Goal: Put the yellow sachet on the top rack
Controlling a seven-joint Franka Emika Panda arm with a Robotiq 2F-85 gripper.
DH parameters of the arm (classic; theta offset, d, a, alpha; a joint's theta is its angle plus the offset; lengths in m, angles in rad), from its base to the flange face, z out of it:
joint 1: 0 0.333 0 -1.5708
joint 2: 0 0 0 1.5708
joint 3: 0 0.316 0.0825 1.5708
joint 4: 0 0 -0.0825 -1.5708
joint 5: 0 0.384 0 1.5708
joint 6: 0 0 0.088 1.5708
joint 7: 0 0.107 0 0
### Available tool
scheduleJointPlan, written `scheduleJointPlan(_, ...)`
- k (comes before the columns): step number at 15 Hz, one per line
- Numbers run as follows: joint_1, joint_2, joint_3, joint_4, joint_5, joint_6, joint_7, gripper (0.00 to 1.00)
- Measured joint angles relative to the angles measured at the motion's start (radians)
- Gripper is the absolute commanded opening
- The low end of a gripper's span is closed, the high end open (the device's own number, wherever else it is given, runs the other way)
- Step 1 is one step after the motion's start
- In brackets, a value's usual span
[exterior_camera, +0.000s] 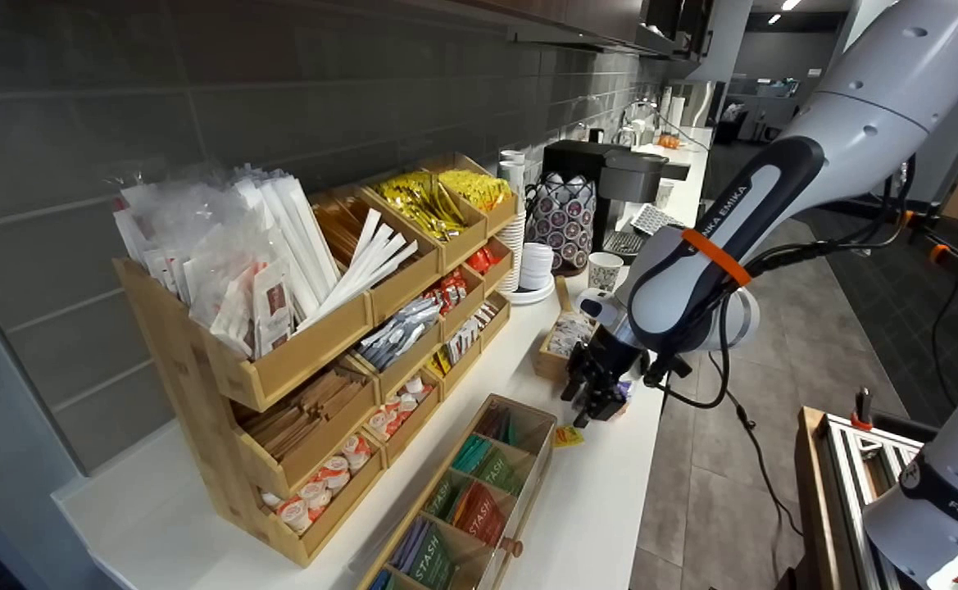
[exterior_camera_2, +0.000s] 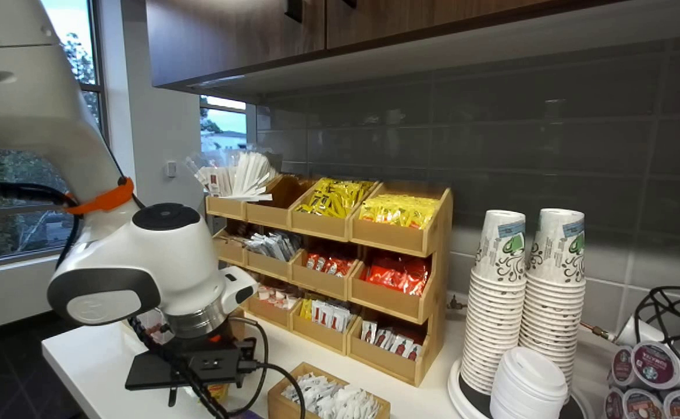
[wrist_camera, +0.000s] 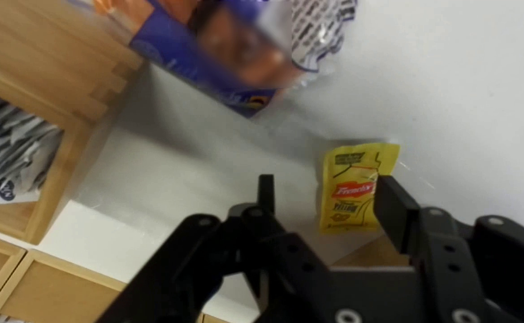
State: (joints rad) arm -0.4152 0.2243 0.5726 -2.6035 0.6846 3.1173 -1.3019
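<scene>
Claw (wrist_camera: 324, 197), one: jaws stand well apart, gripping nothing. Yellow sachet (wrist_camera: 349, 202), one: lies on the table (exterior_camera: 593, 492) below the claw, which hides part of its edge in the wrist view. Top rack (exterior_camera_2: 319, 226), light wood: stands higher than the claw, well apart from it. Blue-and-orange packet (wrist_camera: 239, 58), one: near the claw, beside a wooden box (wrist_camera: 71, 150).

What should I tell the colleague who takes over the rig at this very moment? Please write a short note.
Hand: open, holding nothing.
Yellow sachet: lying on the counter near the hand, which hides part of it in the wrist view.
Top rack: holds other yellow packets; this sachet is not there yet.
Done: hand is close to the sachet, no grasp yet.
Left: grasp the sachet, lift it, put it on the top rack.
</scene>
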Motion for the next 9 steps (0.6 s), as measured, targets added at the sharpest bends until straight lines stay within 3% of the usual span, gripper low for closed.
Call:
scheduleJointPlan(2,0.002,0.017,0.001,0.000,0.000,0.000,0.000,1.00)
scheduleJointPlan(4,0.002,0.032,0.005,0.001,0.000,0.000,0.000,1.00)
scheduleJointPlan(9,0.001,0.065,0.021,0.012,0.000,0.000,-0.002,0.89)
